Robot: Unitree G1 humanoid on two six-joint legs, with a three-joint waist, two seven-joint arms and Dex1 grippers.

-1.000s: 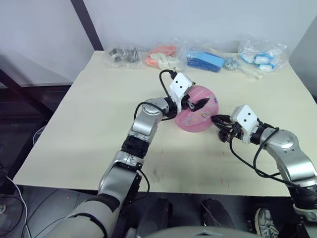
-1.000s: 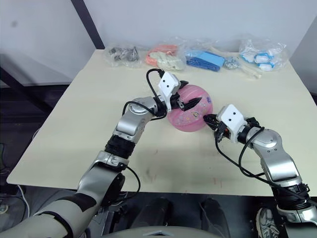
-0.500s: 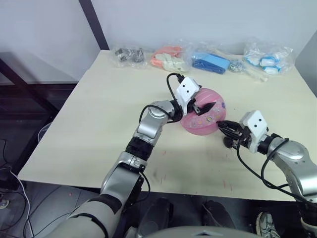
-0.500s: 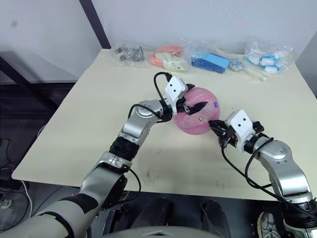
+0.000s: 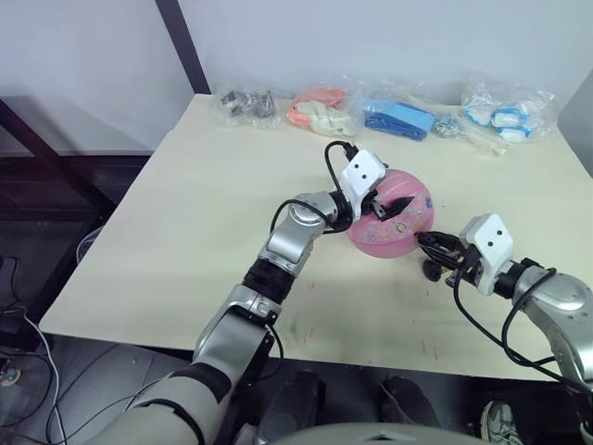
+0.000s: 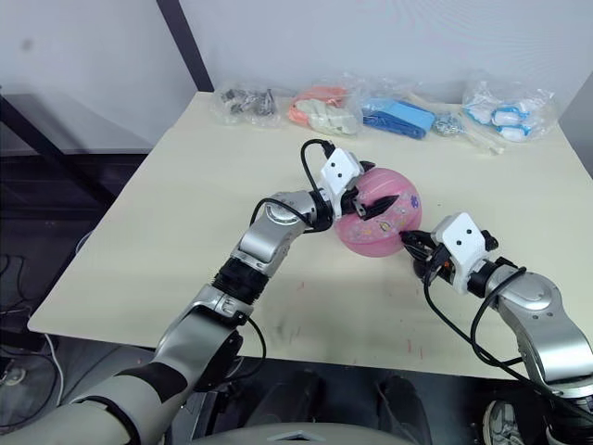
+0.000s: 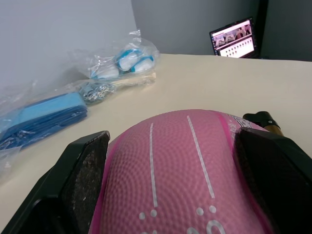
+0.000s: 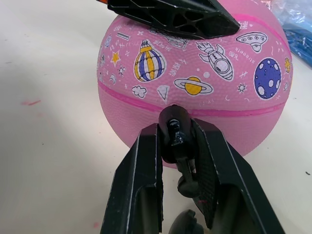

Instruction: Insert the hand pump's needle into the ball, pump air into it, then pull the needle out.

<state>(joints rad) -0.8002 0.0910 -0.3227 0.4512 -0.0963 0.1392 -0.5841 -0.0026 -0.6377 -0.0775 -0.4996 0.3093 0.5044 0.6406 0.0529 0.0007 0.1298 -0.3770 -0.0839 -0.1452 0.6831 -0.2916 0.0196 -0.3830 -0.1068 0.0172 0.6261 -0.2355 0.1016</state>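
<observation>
Nearest the robot, the right gripper (image 8: 176, 141) is closed on the small black fitting that carries the needle (image 8: 173, 127). The fitting is pressed against the side of the ball (image 8: 195, 73), just under the darker pink line. The pin itself is hidden, so it cannot be told whether it is in the hole or only pushed against the rubber. A bit of the pump (image 7: 265, 123) can be seen beside the ball, low on the table (image 5: 185, 213).

A little farther off, the ball is held by the left gripper (image 7: 170, 180). Its two fingers (image 7: 85, 170) are spread wide and laid over the top of the ball, one on each side.

Past the ball, at the far edge of the table, clear bags (image 5: 398, 111) of small things are lined up. They are well apart from the work.

Several things could go wrong. If the fitting is pushed at a slant, the thin pin could be bent or snapped. If the hole is missed, the rubber would only be dented and no air would get in. The ball is round and smooth, so it could be rolled out from under the left fingers by a hard push. If the fitting is gripped too loosely, it could be twisted away and the hose tugged off.
</observation>
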